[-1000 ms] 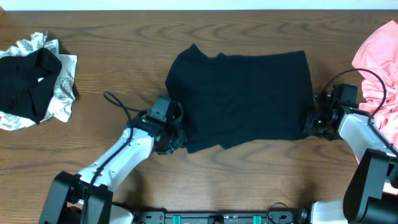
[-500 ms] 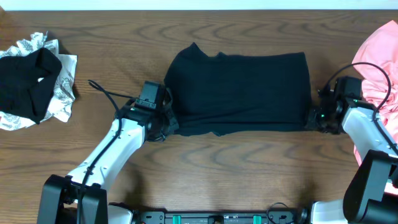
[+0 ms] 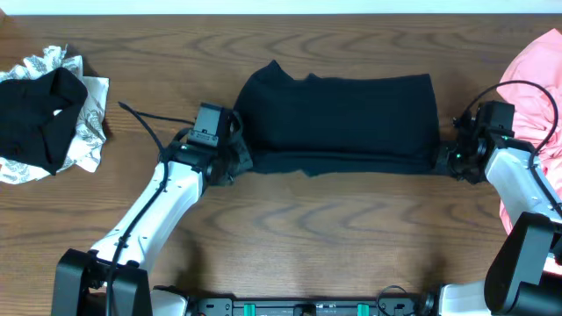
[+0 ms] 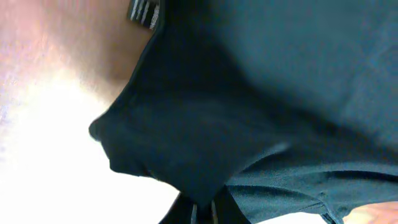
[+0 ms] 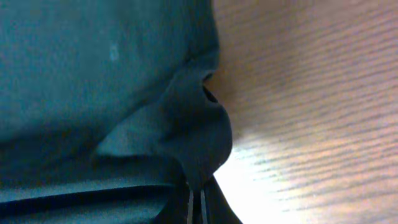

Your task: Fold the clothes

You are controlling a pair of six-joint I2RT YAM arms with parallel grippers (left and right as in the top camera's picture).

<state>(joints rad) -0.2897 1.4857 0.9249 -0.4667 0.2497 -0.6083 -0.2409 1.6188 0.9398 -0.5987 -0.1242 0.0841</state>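
Note:
A dark teal-black garment lies flat on the wooden table, its near part doubled back toward the far side. My left gripper is shut on its near left corner, seen as a dark bunched fold in the left wrist view. My right gripper is shut on its near right corner, pinched between the fingers in the right wrist view. Both corners are held low over the garment's front edge.
A black garment on patterned white cloth lies at the far left. A pink garment is heaped at the right edge, behind my right arm. Cables trail from both wrists.
Both grippers have carried the garment's near edge away from me, toward the far side. The visible garment is now shorter front to back, with a straight fold along its near edge.

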